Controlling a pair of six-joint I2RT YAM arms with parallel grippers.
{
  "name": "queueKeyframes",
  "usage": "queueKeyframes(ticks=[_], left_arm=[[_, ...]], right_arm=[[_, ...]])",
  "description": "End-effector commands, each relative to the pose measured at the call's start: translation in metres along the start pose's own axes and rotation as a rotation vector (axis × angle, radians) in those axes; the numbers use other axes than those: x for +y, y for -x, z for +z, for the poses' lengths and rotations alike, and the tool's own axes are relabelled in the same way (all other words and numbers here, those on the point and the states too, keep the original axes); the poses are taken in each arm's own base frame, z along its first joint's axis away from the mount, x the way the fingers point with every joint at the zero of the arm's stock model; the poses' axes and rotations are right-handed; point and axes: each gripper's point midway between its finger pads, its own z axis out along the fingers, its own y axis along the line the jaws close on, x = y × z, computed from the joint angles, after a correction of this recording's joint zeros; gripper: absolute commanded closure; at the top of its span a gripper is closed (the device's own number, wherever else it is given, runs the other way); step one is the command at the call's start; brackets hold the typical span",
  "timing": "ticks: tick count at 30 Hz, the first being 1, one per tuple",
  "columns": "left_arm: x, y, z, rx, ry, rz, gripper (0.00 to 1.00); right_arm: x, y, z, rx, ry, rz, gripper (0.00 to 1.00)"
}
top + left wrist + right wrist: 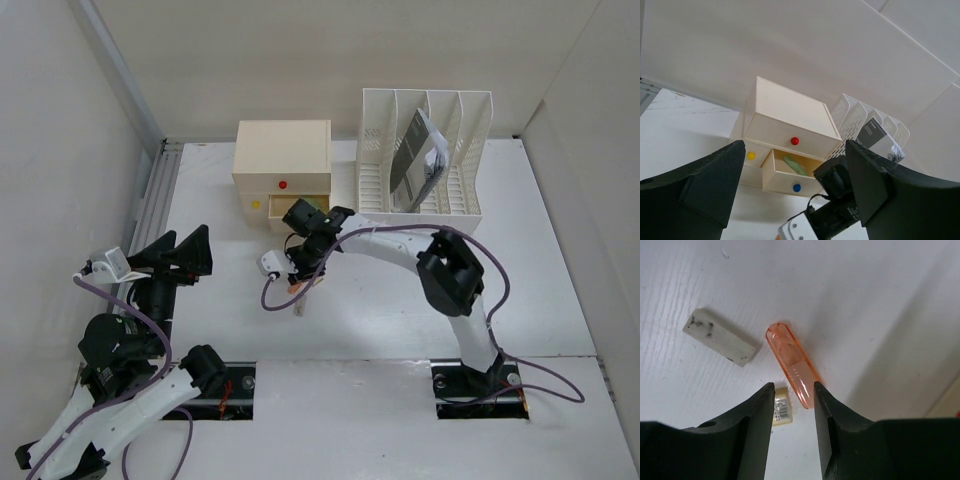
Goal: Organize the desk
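Observation:
On the white desk, an orange translucent bar lies flat. My right gripper hangs just above it, open, fingers pointing down; the bar's near end sits between the fingertips, close against the right one. Beside the bar lie a smudged white eraser and a small yellowish barcode tag, the tag partly behind the left finger. From above, the right gripper is in front of the drawer box. My left gripper is held open and empty above the desk's left side.
The cream drawer box has red and yellow knobs. Its lower drawer with a blue knob is pulled out, with a green item inside. A white file rack holding booklets stands at the back right.

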Motion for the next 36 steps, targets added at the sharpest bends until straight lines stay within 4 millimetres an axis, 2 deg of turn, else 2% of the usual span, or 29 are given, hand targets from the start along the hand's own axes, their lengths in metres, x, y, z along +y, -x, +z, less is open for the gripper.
queueKeyframes(ticks=[1, 14, 22, 28, 36], left_arm=[[-0.006, 0.005, 0.001, -0.022, -0.024, -0.012, 0.21], [-0.007, 0.002, 0.002, -0.020, -0.033, -0.012, 0.21], [-0.007, 0.002, 0.002, -0.020, -0.033, -0.012, 0.21], [-0.007, 0.002, 0.002, -0.020, -0.033, -0.012, 0.21], [-0.007, 0.002, 0.002, -0.020, -0.033, -0.012, 0.21]], right_arm=[[-0.014, 0.015, -0.007, -0.034, -0.014, -0.065, 0.57], [-0.007, -0.005, 0.018, 0.015, 0.047, -0.040, 0.54], [-0.005, -0.010, 0.021, 0.032, 0.058, -0.042, 0.53], [0.000, -0.019, 0.031, 0.074, 0.070, -0.017, 0.51], [-0.005, -0.027, 0.038, 0.120, 0.040, -0.013, 0.51]])
